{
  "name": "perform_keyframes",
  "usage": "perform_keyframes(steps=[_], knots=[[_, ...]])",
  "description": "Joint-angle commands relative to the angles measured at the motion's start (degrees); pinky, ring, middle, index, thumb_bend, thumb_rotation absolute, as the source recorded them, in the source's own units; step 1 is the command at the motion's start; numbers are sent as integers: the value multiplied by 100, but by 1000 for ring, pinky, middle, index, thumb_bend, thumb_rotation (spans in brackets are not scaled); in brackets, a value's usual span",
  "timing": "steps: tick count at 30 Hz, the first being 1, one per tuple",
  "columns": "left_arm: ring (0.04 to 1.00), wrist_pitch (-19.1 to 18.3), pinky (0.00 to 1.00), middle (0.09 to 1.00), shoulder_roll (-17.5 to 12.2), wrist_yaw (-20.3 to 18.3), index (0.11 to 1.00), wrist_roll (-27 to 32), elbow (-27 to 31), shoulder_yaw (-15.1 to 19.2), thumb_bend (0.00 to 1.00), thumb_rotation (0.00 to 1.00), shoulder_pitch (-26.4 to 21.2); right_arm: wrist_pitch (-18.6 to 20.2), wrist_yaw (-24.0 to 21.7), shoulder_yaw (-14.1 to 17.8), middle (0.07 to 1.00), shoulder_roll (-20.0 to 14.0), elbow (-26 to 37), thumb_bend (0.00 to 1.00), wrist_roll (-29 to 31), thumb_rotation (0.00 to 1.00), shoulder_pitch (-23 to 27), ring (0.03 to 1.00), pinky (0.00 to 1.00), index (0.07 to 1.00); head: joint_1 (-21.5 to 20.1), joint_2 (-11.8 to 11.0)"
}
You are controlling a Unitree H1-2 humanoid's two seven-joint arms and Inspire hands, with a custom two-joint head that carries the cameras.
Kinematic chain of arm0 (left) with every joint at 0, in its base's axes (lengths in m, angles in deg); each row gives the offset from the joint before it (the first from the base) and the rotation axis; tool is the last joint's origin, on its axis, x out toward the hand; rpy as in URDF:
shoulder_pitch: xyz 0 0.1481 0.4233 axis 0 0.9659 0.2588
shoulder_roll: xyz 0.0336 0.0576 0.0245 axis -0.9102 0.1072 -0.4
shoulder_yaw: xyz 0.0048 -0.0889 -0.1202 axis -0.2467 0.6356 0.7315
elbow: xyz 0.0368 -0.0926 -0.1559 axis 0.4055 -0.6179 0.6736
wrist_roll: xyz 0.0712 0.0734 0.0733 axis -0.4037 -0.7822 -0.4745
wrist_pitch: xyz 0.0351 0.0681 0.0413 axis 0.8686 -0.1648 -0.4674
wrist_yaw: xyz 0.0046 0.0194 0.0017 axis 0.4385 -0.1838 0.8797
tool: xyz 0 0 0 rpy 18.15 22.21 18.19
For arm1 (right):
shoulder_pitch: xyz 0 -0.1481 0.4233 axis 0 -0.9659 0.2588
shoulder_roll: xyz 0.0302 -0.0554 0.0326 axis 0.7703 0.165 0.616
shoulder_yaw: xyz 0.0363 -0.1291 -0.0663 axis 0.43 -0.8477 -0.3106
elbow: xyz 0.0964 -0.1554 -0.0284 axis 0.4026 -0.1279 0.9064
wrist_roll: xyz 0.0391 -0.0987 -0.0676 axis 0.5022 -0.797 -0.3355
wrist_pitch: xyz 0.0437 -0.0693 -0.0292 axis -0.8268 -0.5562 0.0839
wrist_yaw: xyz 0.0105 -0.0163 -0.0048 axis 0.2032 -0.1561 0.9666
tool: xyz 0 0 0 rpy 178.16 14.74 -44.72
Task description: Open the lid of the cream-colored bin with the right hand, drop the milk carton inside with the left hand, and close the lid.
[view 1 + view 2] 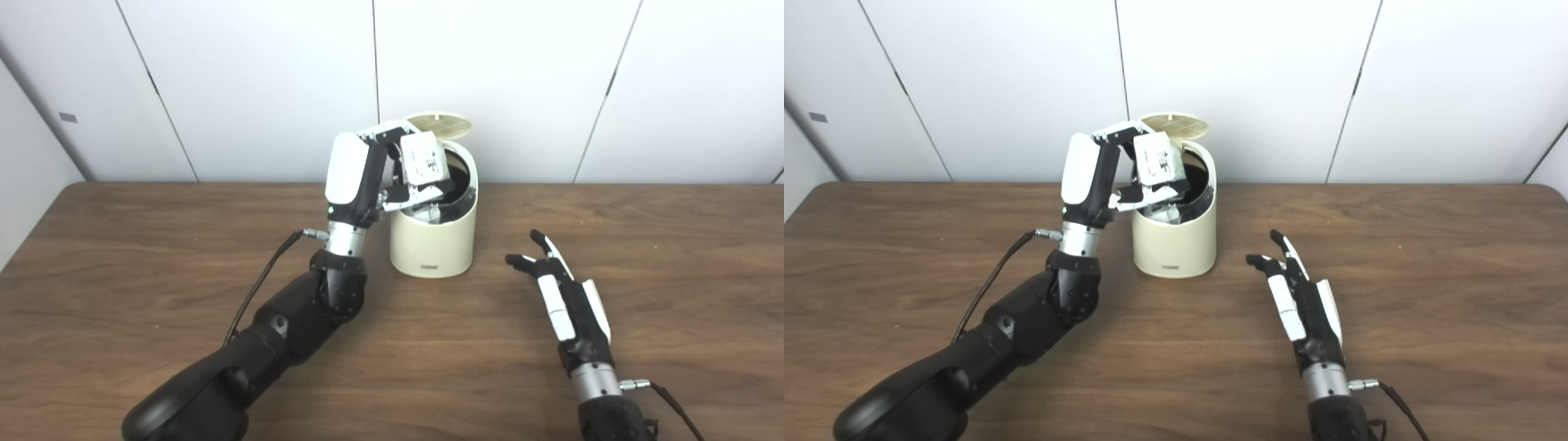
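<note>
Cream-colored bin [433, 245] stands far-centre on our wooden table [122, 275], lid [438, 124] raised. Our left hand [373, 174] grips the milk carton [422, 159] over its mouth; our right hand [560, 288] rests spread, empty, near right.

Left arm sweeps in from the bottom-left, black forearm angling up across the table [122, 257] toward its far edge, wrist turned upright. The left hand [380, 171] is raised high, white back facing the camera, fingers [392, 130] curled over on top and thumb underneath, clamped around the milk carton [422, 158]. Over on the right, the arm rises from the bottom edge, forearm pointing toward the far edge. The right hand [1301, 294] lies low over the table's near-right part, fingers stretched forward and spread, holding nothing.
</note>
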Motion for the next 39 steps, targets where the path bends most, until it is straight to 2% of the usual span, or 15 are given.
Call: perform_keyframes(steps=[1, 10, 19, 24, 26, 28, 30, 39], knots=[[451, 71, 359, 496, -73, 253, 478, -64, 151, -2, 478, 0, -245, -272, 94, 49, 752, 35, 45, 534, 5, 1000, 107, 836, 912, 930, -7, 8], [448, 71, 360, 493, -60, 297, 481, -71, 79, -92, 478, 0, -239, -341, 130, 93, 747, 66, 4, 525, 79, 1000, 91, 846, 933, 928, -16, 17], [443, 71, 361, 500, -59, 368, 484, -102, 0, -111, 479, 0, -262, -324, 189, 72, 735, 58, -2, 509, -41, 1000, 109, 822, 896, 922, -25, 25], [431, 72, 321, 530, -92, 20, 510, 43, 131, -36, 475, 0, -215, -313, 176, 96, 732, 83, 3, 493, 25, 1000, 109, 820, 908, 918, -39, 38], [423, 72, 379, 522, -106, -104, 501, 102, 186, -13, 497, 0, -206, -320, 175, 100, 733, 87, 2, 495, 37, 1000, 109, 822, 911, 918, -33, 45], [465, 72, 410, 501, -123, -283, 489, 194, 253, 21, 519, 0, -193, -310, 182, 111, 730, 104, 2, 485, 55, 1000, 114, 824, 917, 916, -43, 47], [473, 72, 418, 527, -142, -413, 488, 228, 284, 39, 523, 47, -186, -298, 184, 114, 728, 118, 4, 475, 58, 1000, 123, 825, 922, 914, -69, 32], [474, 72, 414, 536, -157, -660, 488, 309, 353, 102, 524, 61, -141, -261, 221, 99, 721, 118, 44, 429, -79, 1000, 130, 820, 913, 916, -80, 39]])
